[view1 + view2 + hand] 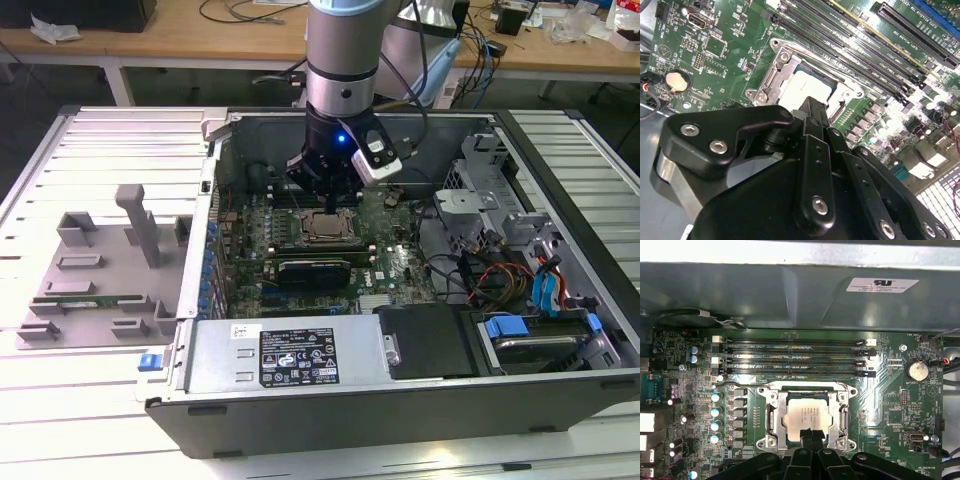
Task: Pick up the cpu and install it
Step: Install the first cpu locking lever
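Sitting flat inside the socket frame [771, 405] on the motherboard [890, 400], the cpu [807, 416] looked placed. My gripper [810, 434] hung right over one edge of it, fingertips [805, 436] pinched together, holding nothing. I judged that any downward or sideways nudge there could tilt the cpu and wedge it crooked in that frame.

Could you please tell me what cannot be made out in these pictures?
First wrist view: the gripper covers one edge of the cpu, so contact is unclear.
Second wrist view: the gripper's body hides part of the cpu's plate.
Exterior view: the cpu's seating is too small to judge.
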Action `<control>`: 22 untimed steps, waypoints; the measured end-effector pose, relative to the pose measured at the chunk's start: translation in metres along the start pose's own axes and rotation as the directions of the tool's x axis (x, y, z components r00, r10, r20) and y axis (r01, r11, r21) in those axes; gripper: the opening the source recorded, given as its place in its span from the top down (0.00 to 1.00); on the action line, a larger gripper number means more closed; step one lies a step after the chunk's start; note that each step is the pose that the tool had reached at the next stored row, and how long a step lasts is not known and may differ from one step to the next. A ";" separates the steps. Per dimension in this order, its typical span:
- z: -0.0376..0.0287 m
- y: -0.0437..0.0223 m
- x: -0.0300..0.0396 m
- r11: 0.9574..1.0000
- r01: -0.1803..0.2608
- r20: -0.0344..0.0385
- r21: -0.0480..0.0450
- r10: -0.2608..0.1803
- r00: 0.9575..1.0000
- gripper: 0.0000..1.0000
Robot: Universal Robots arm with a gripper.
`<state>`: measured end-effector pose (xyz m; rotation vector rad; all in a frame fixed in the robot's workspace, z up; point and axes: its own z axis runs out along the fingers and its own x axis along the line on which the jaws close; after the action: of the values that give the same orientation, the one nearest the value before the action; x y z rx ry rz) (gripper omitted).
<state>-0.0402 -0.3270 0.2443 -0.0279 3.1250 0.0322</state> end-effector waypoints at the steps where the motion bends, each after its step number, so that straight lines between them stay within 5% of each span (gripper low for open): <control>1: -0.0026 0.0001 -0.0001 1.000 0.000 0.000 0.000 0.000 1.000 0.89; 8: -0.0265 0.0007 -0.0005 1.000 0.000 0.000 0.000 0.000 1.000 0.89; 13: -0.0267 0.0007 0.0016 1.000 0.000 0.000 0.000 0.000 1.000 0.89; 14: -0.0267 0.0007 0.0042 1.000 0.000 0.001 0.000 0.000 1.000 0.89; 17: -0.0270 0.0012 0.0314 1.000 0.000 0.004 0.000 0.000 1.000 0.89; 22: -0.0273 0.0016 0.0525 1.000 0.000 0.005 0.000 0.000 1.000 0.89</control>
<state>-0.0932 -0.3269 0.2708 -0.0281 3.1203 0.0325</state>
